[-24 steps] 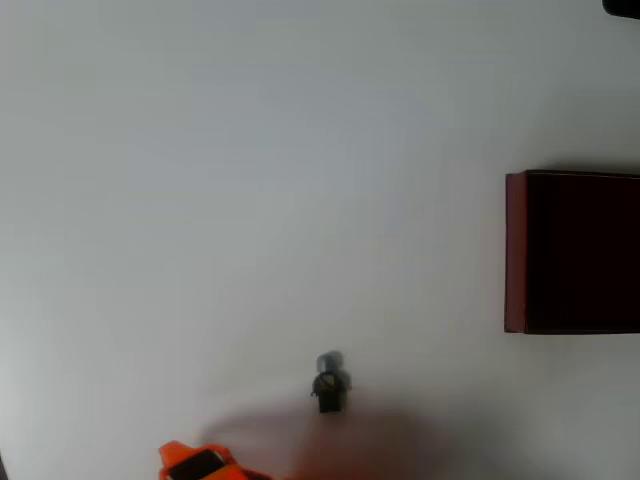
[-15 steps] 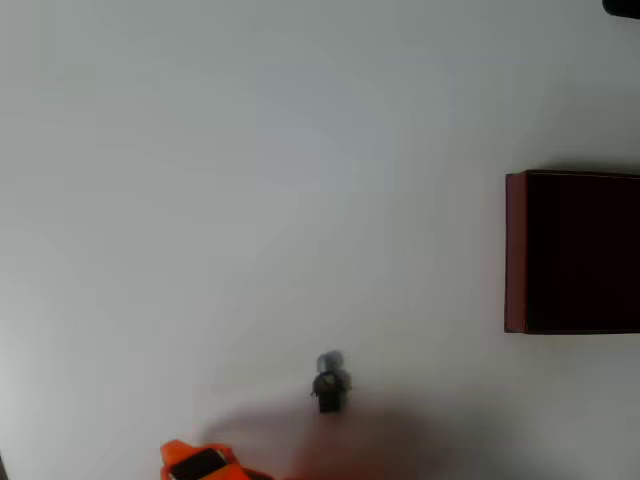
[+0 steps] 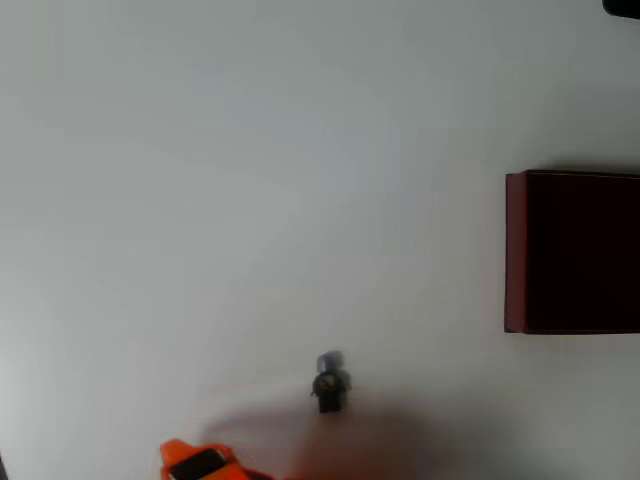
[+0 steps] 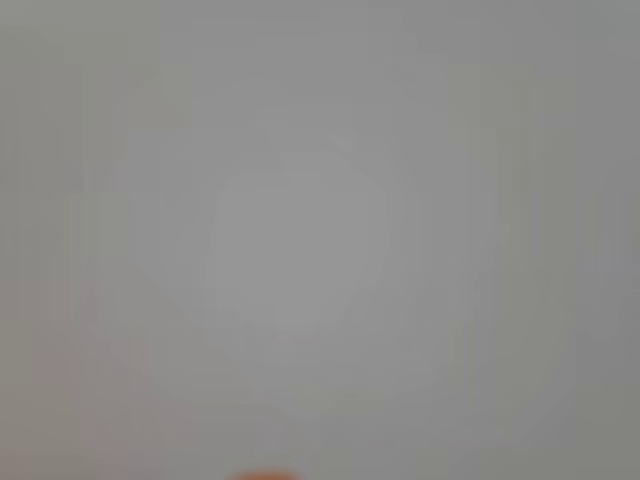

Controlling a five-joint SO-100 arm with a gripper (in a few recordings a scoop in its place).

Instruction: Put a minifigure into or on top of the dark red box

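Note:
In the overhead view the minifigure [image 3: 330, 381], tiny with a dark body and a grey head, lies on the white table near the bottom centre. The dark red box [image 3: 570, 251] sits at the right edge, its near-black inside facing up, far from the figure. An orange part of my arm [image 3: 200, 464] pokes in at the bottom edge, left of the minifigure and apart from it. The wrist view is a blurred grey surface with an orange sliver of the gripper [image 4: 262, 475] at the bottom edge. Its jaws do not show well enough to read.
The white table [image 3: 250, 180] spreads wide between the figure and the box. A soft shadow lies along the bottom edge below the minifigure. A dark object [image 3: 622, 6] clips the top right corner.

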